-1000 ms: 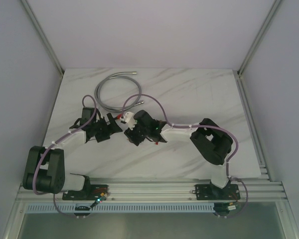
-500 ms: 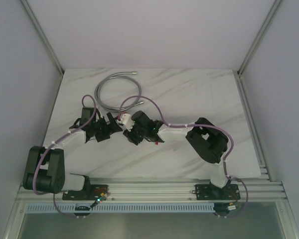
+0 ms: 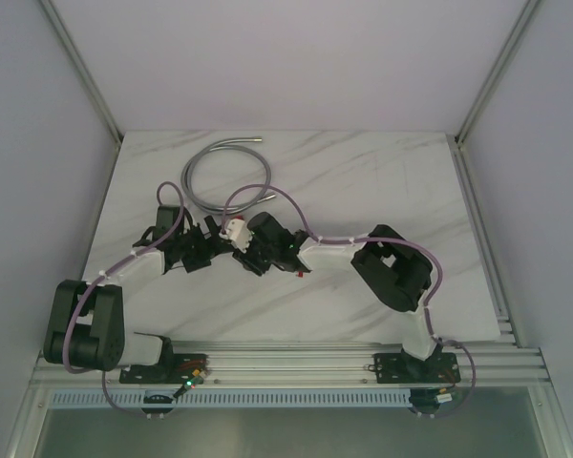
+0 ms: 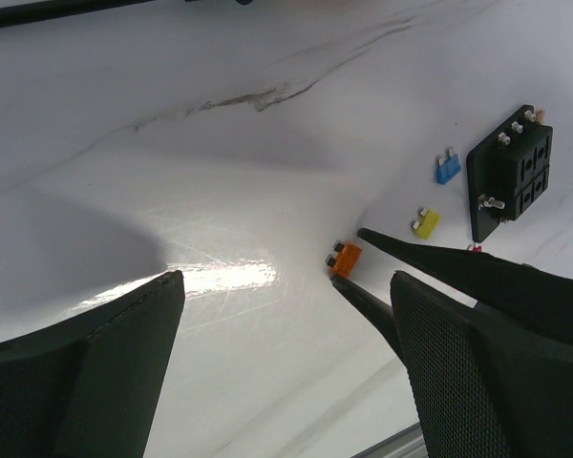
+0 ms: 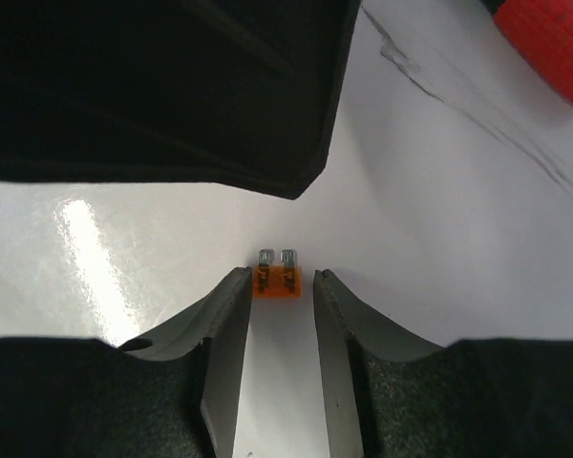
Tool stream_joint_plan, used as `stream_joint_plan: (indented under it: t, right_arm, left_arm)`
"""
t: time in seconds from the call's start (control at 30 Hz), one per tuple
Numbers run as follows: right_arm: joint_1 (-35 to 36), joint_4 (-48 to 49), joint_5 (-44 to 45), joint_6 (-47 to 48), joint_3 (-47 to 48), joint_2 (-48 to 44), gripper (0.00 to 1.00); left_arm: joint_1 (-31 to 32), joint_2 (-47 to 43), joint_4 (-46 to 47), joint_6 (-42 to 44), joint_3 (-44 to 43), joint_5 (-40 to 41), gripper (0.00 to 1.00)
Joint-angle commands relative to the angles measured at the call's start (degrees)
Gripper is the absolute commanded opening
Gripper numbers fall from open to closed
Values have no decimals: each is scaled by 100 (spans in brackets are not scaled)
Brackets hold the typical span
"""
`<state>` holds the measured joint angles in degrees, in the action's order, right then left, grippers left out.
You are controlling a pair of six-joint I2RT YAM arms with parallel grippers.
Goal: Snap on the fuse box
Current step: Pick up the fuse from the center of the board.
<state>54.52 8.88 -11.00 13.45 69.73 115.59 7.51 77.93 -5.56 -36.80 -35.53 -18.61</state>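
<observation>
- Since a second ago, going by the top view, the right arm has swung toward the left arm, so the right gripper (image 5: 283,279) now sits just beside the left gripper (image 4: 286,282) over the middle of the table (image 3: 363,181); the left arm has not shifted.
- The right gripper's jaws stand narrow, one on each side of an orange fuse (image 5: 276,283) that lies flat on the table. One finger looks to touch the fuse and a thin strip of table shows beside the other, so the fuse is not clamped.
- The left gripper hangs low over the table with its jaws spread wide and nothing held.
- The fuse box (image 4: 511,176) lies on the table apart from both grippers, in the left wrist view beyond the right gripper's thin fingers (image 4: 430,262). Metal terminals show along its edge; whether its slots hold fuses cannot be told.
- A blue fuse (image 4: 448,169) lies loose just beside the box, and a yellow fuse (image 4: 425,222) lies between it and the orange one.
- A grey hose (image 3: 185,176) is coiled on the far part of the table.
</observation>
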Motion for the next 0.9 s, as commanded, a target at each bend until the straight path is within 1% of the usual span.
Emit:
stream_joint_plan:
  t: [0.0,0.1,0.37,0.53,0.7,0.87]
  right_arm:
    - [53,-382,-111,147,46,256,36]
    - [50,-447,-146,141,-46,146,30]
    - [26,-470,81,-11,-716,-495,22]
    - [-103,-202,118,-274,-1194,-1009,21]
    - [-338,253,-132,-608,-1639,-1515,21]
    - [-547,719,-456,-858,-1972,-1962,22]
  left_arm:
    - [-38,-15,64,-43,68,-36,98]
    - [-32,15,88,-55,70,-120,97]
    - [57,218,303,-103,30,-627,89]
    - [289,346,582,-255,24,-964,81]
    - [509,471,1003,-493,20,-1377,70]
    - [761,533,1488,-787,-11,-1858,63]
